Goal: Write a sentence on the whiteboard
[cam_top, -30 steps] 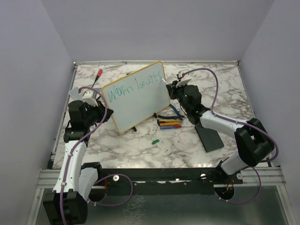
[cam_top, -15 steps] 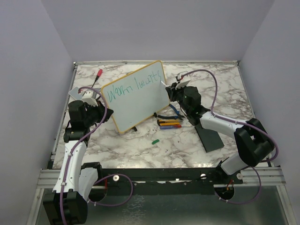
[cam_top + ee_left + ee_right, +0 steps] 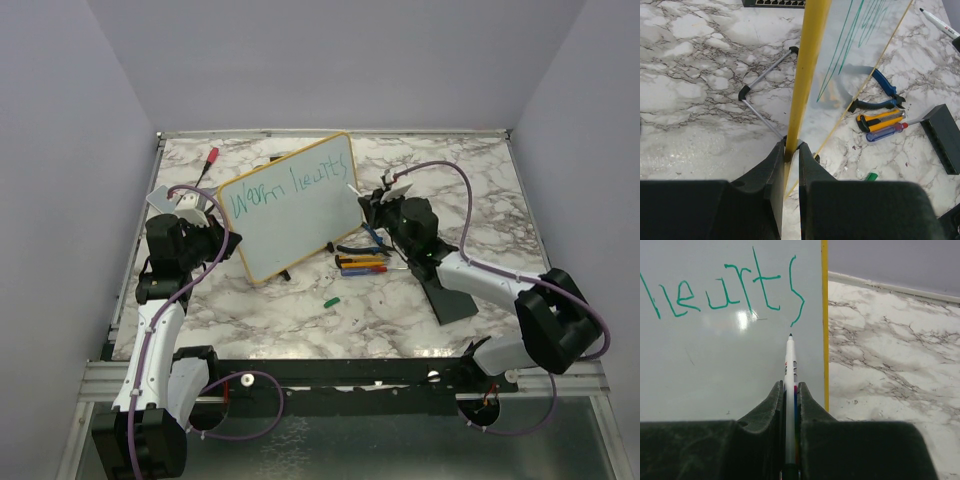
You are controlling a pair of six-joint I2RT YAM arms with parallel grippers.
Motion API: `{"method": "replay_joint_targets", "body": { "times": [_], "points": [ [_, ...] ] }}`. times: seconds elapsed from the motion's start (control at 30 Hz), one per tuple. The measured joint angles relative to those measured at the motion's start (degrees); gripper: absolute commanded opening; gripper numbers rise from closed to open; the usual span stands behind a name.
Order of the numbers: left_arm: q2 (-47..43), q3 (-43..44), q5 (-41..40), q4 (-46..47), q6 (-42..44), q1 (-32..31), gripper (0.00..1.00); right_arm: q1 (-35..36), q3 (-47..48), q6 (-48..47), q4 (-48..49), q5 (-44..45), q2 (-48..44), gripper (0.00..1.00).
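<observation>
On the bench: whiteboard propped upright.
Left gripper pinches its frame, right gripper clamps a marker; sentence partly cropped.

Robotics lab test cell. Marble-pattern table boxed in by plain lavender walls on the left, far and right sides. Aluminium extrusion rail along near edge carries the left arm and right arm. Purple cables loop exposed.

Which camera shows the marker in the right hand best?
The right wrist view: the marker runs up mid-frame from the right hand, tip just below the green writing on the whiteboard. The top view shows only a sliver by the board's right edge; the left wrist view catches its tip end in a corner.
</observation>
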Motion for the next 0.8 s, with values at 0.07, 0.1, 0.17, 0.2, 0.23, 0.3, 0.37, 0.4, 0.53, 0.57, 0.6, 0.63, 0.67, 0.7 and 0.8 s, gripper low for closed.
{"method": "replay_joint_targets", "body": {
  "times": [0.07, 0.1, 0.17, 0.2, 0.23, 0.3, 0.37, 0.4, 0.53, 0.57, 0.6, 0.63, 0.67, 0.7, 0.8],
  "points": [
    [0.0, 0.0, -0.04, 0.0, 0.0, 0.0, 0.0, 0.13, -1.03, -0.02, 0.02, -0.26, -1.88, 0.01],
    [0.0, 0.0, -0.04, 0.0, 0.02, 0.0, 0.0, 0.22, -1.09, 0.0, 0.13, -0.48, -2.47, 0.01],
    [0.0, 0.0, -0.07, 0.0, 0.0, 0.0, 0.0, 0.44, -1.09, -0.02, 0.68, -1.88, -3.17, 0.01],
    [0.0, 0.0, -0.07, 0.0, 0.02, 0.0, 0.0, 0.63, -1.09, -0.04, 0.94, -2.71, -3.39, 0.01],
    [0.0, 0.0, -0.07, 0.0, 0.0, 0.0, 0.0, 0.79, -1.05, -0.04, 1.22, -3.54, -3.41, 0.01],
    [0.0, 0.0, -0.07, 0.0, 0.0, 0.0, 0.0, 1.09, -0.76, -0.04, 1.42, -5.4, -3.39, 0.01],
    [0.0, 0.0, -0.07, 0.0, 0.0, 0.0, 0.0, 1.36, 0.09, -0.04, 1.44, -7.56, -3.17, 0.01],
    [0.0, 0.0, -0.07, 0.0, 0.0, 0.0, 0.0, 1.38, 0.68, -0.04, 1.53, -8.31, -2.95, 0.01],
    [0.0, 0.0, -0.07, 0.0, 0.0, 0.0, 0.0, 1.46, 2.86, 0.0, 2.1, -10.43, -2.03, 0.01],
    [0.0, 0.0, -0.07, 0.0, 0.0, 0.0, 0.0, 1.46, 3.3, -0.02, 2.32, -10.8, -1.73, 0.01],
    [0.0, 0.0, -0.07, 0.0, 0.0, 0.0, 0.0, 1.46, 3.69, 0.0, 2.49, -11.17, -1.36, 0.01],
    [0.0, 0.0, -0.04, 0.0, 0.0, 0.0, 0.0, 1.46, 4.11, 0.0, 2.69, -11.45, -0.92, 0.01],
    [0.0, 0.0, -0.07, 0.0, 0.0, 0.0, 0.0, 1.46, 4.48, 0.02, 2.93, -11.76, -0.39, 0.01],
    [0.0, 0.0, -0.07, 0.0, 0.0, 0.0, 0.0, 1.46, 4.85, 0.02, 3.04, -11.93, 0.13, 0.01],
    [0.0, 0.0, -0.07, 0.0, 0.0, 0.0, 0.0, 1.46, 5.53, 0.02, 3.23, -12.24, 1.55, 0.01]
  ]
}}
